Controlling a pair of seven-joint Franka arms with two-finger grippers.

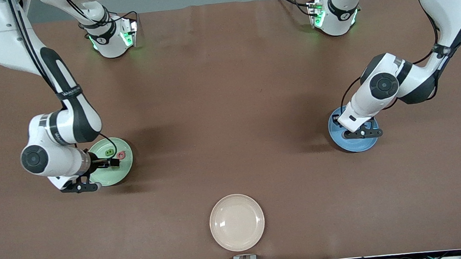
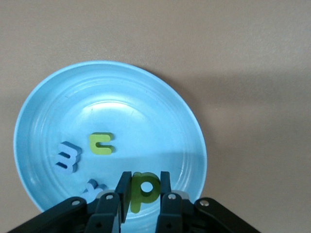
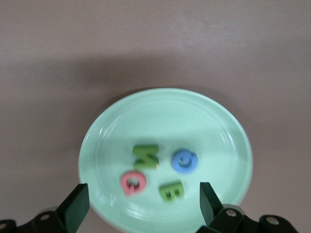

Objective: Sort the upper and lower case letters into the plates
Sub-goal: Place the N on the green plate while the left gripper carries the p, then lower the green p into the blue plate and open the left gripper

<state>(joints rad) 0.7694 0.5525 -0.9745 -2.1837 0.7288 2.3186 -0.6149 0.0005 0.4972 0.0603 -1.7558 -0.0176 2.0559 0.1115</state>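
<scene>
The bright blue plate [image 2: 146, 97] lies at the left arm's end of the table [image 1: 353, 147]. In it lie a green n [image 2: 101, 143], a blue m [image 2: 67, 156] and a blue x [image 2: 95, 187]. My left gripper [image 2: 144, 180] hangs over this plate, shut on a green lowercase p [image 2: 146, 188]. The pale mint green plate [image 3: 165, 111] lies at the right arm's end [image 1: 127, 165]. It holds a green N [image 3: 146, 156], a blue G [image 3: 184, 160], a red Q [image 3: 133, 182] and a green E [image 3: 171, 190]. Above it my right gripper [image 3: 143, 206] is open and holds nothing.
A cream-white plate [image 1: 237, 222] with nothing in it sits near the table's front edge, midway between the two arms. Brown tabletop [image 1: 228, 104] spreads between the plates.
</scene>
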